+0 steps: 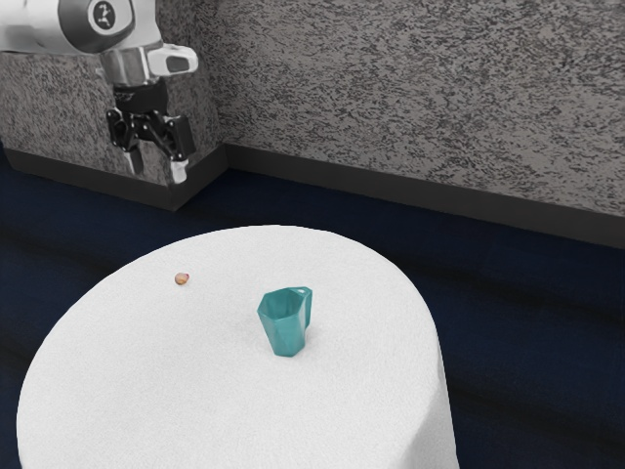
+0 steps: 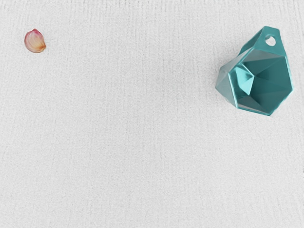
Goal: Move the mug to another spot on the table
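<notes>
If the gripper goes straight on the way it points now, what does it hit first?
Probably bare white tabletop. The gripper hangs open, pointing down; the wrist view's centre is plain cloth, with the teal mug off to one side and a small pinkish piece off to the other.

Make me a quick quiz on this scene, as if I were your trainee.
1. True or false: the mug lies on its side on the table.
2. The jaws are: A) shut on the mug; B) open, up in the air, touching nothing; C) pressing on the small pinkish object.
3. How many things sit on the table?
Key: 1 false, it stands upright. 2 B. 3 two.
</notes>
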`<state>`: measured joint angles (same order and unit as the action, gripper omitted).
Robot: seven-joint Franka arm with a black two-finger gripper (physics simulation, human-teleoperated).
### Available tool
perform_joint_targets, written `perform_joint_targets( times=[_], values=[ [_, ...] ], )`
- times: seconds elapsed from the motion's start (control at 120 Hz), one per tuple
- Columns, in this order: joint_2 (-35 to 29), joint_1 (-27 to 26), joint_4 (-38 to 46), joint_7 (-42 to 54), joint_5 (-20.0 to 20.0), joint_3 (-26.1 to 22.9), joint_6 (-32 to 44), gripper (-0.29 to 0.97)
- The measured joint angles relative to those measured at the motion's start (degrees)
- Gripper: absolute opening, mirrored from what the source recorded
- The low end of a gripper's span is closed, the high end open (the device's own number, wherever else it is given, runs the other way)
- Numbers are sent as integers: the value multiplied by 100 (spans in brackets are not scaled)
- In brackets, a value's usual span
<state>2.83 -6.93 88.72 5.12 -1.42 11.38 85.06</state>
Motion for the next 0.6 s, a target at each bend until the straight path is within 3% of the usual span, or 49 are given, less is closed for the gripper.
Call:
perform_joint_targets(
  times=[0.317,0.6],
  values=[
    [353,-37,-122,-57,-15,-3,577,66],
    [1390,-738,-166,-99,-129,-57,1360,66]
  ],
)
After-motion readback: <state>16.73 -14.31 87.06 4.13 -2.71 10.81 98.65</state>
